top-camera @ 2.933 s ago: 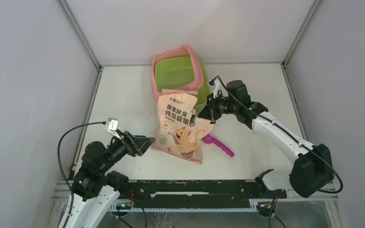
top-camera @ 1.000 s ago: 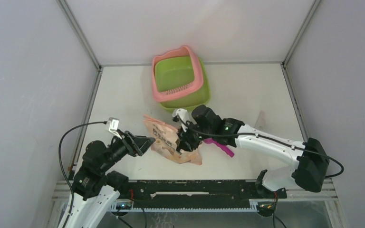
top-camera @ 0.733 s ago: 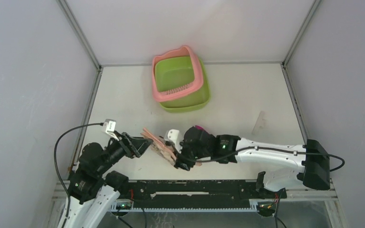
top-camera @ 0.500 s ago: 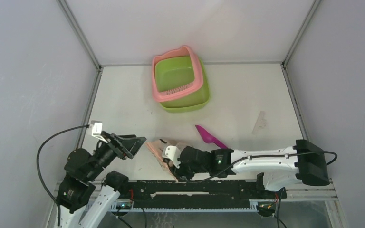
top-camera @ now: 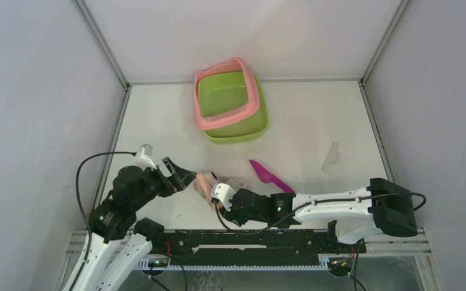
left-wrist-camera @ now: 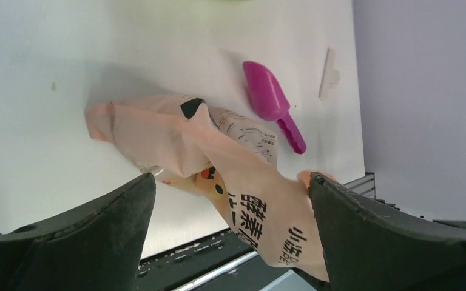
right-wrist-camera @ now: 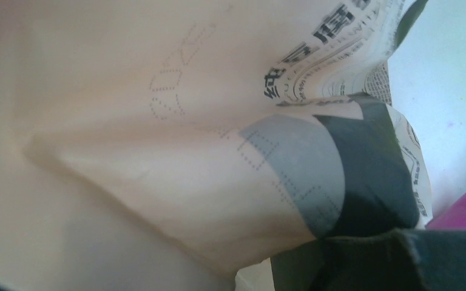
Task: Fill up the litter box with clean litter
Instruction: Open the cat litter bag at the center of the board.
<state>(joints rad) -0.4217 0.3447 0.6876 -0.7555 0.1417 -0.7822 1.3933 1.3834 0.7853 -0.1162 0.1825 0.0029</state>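
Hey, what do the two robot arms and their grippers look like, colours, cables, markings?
Both arms pair white link shells with black joint housings. The left arm carries a thin black cable looping out to a small white plug; the left gripper has broad matte black fingers. The right arm has a long white forearm, a black cable alongside, and a small green light.

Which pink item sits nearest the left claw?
The crumpled peach-pink printed bag, before the left claw; the magenta plastic scoop and pink-rimmed green litter box lie farther.

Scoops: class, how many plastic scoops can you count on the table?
1. The magenta scoop lies on the table, nearer than the litter box, right of the crumpled bag; the bag might hide more.
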